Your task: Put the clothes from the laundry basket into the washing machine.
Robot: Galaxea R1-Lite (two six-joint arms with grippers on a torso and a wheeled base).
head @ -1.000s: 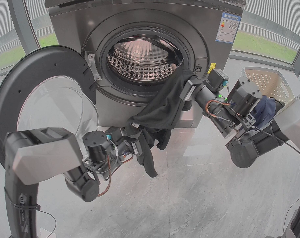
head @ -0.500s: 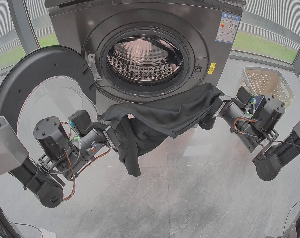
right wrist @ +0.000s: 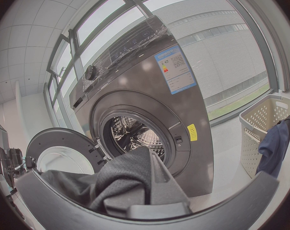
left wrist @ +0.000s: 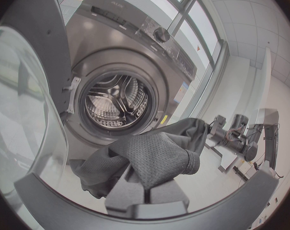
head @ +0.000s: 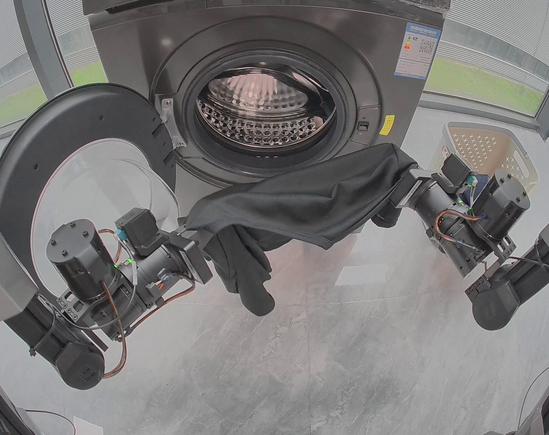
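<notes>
Two ends of black garment (head: 310,197) pinched tight, one by left tool (head: 196,246) at lower left, one by right tool (head: 404,182) at mid right; stretched out below drum mouth (head: 265,110), likely for clean feed-in.

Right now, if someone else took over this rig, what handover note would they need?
Left gripper: shut on one end of the black garment. Right gripper: shut on the other end.
The garment hangs stretched between them, in front of the washing machine, below its open drum; the door stands wide open on the robot's left.
Done: black garment is out of the laundry basket.
Left: put it into the drum, then fetch the blue garment draped over the basket's rim.
</notes>
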